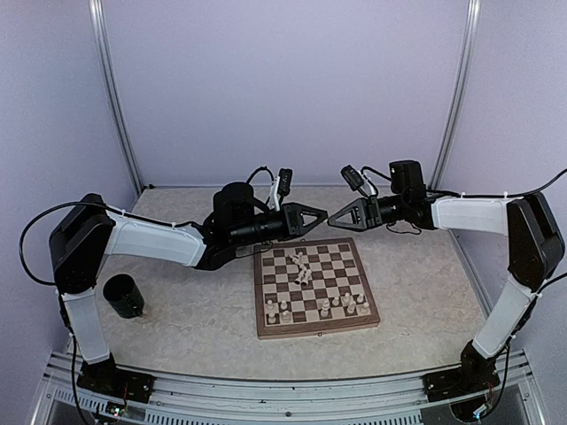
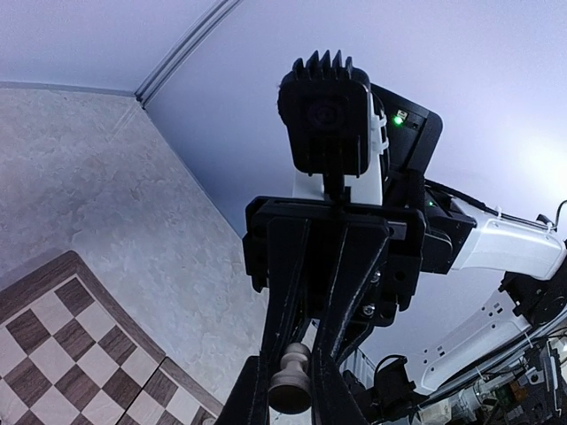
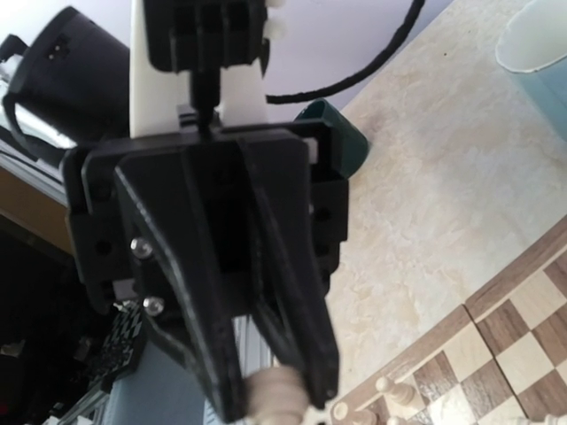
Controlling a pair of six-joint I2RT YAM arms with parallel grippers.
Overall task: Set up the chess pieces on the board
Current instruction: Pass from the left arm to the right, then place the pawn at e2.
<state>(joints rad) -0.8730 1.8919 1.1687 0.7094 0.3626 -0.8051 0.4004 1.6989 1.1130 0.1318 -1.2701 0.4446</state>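
Above the far edge of the board (image 1: pixel 314 332), my left gripper (image 1: pixel 322 215) and right gripper (image 1: pixel 331 220) meet tip to tip. A pale pawn (image 2: pixel 291 381) sits between them. In the left wrist view my own fingers (image 2: pixel 241 394) press on its base, while the right arm's fingers close down on its head. In the right wrist view the pawn (image 3: pixel 275 396) shows pinched in the left gripper's tips. Several chess pieces (image 1: pixel 301 266) lie tumbled near the board's middle. Others stand upright in the near rows (image 1: pixel 321 307).
A black cup (image 1: pixel 124 297) stands on the table left of the board, beside the left arm. Marbled tabletop surrounds the board (image 2: pixel 115 310), with walls close behind. Standing pawns (image 3: pixel 390 390) show by the board's rim (image 3: pixel 496 292).
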